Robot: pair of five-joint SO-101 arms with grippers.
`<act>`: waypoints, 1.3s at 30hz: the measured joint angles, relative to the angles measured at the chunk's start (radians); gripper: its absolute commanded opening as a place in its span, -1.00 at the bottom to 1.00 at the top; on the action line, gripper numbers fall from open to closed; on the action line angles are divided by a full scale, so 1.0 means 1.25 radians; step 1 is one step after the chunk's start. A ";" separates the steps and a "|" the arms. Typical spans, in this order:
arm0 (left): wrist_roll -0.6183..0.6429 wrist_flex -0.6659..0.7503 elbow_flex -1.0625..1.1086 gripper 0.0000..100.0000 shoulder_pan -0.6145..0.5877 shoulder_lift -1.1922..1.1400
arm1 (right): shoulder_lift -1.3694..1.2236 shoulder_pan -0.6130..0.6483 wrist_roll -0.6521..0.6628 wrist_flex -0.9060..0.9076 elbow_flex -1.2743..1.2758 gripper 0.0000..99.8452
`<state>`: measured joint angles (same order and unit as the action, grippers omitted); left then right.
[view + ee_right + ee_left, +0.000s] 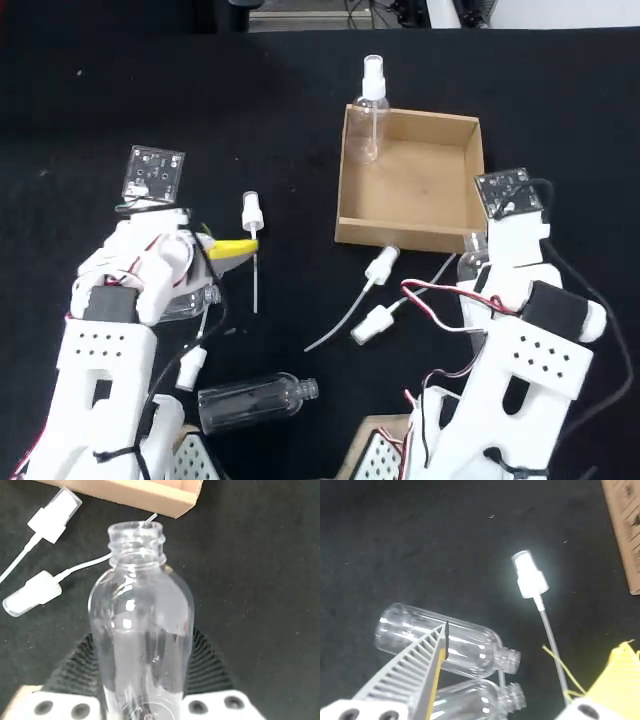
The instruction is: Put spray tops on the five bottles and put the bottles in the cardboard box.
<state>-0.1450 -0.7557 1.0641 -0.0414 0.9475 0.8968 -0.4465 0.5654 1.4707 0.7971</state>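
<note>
My left gripper [222, 262] hangs open over two clear uncapped bottles [445, 640] [480, 700] lying side by side on the black table. One ribbed finger [415, 667] sits above the upper bottle. A white spray top [530, 580] with its long tube lies just beyond them. My right gripper [145, 650] is shut on a clear bottle [140, 615] with an open neck, held near the front right corner of the cardboard box [345, 190]. A capped bottle [368, 115] stands in the box's back left corner. Another uncapped bottle [255, 400] lies near the front edge.
Two spray tops [382, 265] [372, 325] with tubes lie in front of the box, between the arms. Another small spray top [190, 368] lies by the left arm's base. Open black table stretches behind the left arm and left of the box.
</note>
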 measured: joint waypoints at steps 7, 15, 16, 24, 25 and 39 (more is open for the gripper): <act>0.101 -0.107 -0.086 -0.06 0.014 -0.108 | 0.017 0.006 -0.005 0.000 0.054 -0.98; 0.108 -0.228 -0.336 -0.07 0.015 -0.410 | 0.087 0.006 -0.005 0.000 0.096 -0.98; 0.108 -0.230 -0.358 -0.07 0.015 -0.443 | 0.088 0.006 -0.005 0.000 0.096 -0.98; 0.074 -0.230 -0.457 -0.07 0.015 -0.611 | 0.088 0.006 -0.005 0.000 0.101 -0.98; 0.053 -0.230 -0.468 -0.07 0.015 -0.621 | 0.090 0.006 -0.005 0.000 0.101 -0.98; 0.033 -0.352 -0.761 -0.07 0.029 -0.876 | 0.090 0.006 -0.005 0.000 0.101 -0.98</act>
<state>-0.1036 -1.1960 0.1128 -0.0046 -0.1481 1.0088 -0.4388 0.5593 1.4707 0.9229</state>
